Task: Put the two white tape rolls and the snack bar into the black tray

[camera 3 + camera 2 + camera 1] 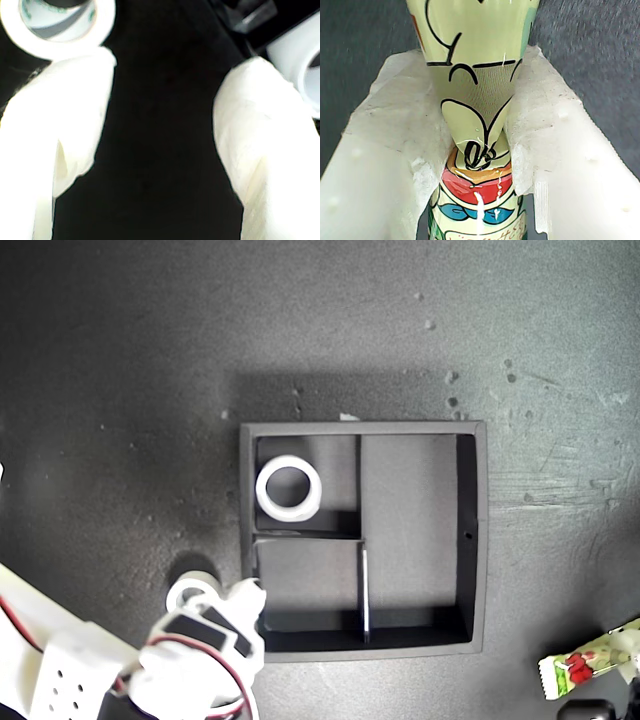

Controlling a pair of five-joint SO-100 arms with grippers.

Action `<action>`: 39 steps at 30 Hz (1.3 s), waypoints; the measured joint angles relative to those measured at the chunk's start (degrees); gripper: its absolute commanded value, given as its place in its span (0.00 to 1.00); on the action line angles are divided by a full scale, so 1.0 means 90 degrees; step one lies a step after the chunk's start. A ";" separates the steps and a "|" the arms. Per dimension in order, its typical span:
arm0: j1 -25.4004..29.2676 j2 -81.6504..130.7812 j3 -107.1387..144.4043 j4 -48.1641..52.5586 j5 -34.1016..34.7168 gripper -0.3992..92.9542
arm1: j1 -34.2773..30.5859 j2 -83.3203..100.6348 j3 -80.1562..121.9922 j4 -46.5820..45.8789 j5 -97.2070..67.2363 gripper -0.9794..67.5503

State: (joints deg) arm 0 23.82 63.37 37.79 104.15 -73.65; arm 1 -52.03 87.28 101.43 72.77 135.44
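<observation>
My first gripper (480,150) pinches the snack bar (475,75). My second gripper (160,75) is spread beside the green-cored tape roll (57,25). The all-white tape roll (288,489) sits in a small compartment of the black tray (478,540).

The exterior view was dim at its corners, with the black tray (476,540) casting a soft shadow. Glare streaked the snack bar (477,150). The second wrist view was blurred.

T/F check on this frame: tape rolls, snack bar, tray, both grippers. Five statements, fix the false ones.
1. One tape roll lies in a small compartment of the black tray. True.
2. The tall compartment holds the snack bar. False: it is empty; the bar is outside the tray.
3. My first gripper is shut on the snack bar. True.
4. My second gripper grips a roll. False: open, nothing between its jaws.
5. The second tape roll is in the tray. False: outside.
</observation>
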 measured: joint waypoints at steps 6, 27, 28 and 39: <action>-0.0107 0.0469 0.0576 0.0000 0.0059 0.16 | 0.0391 0.0049 -0.1006 0.2109 0.2109 0.01; 0.0518 0.3994 0.4766 -0.0605 -0.0820 0.17 | 0.4102 0.0195 -0.1221 -0.0508 -0.7412 0.01; 0.0605 0.4102 0.4980 -0.0762 -0.0879 0.17 | 0.4180 0.0195 -0.1426 -0.0586 -0.7949 0.01; 0.1055 0.4434 0.6426 -0.2979 -0.0889 0.17 | 0.4541 0.0195 -0.2959 -0.0596 -1.1299 0.01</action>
State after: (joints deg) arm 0 33.31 103.27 95.62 77.34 -81.65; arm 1 -11.16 89.03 74.79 67.41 33.75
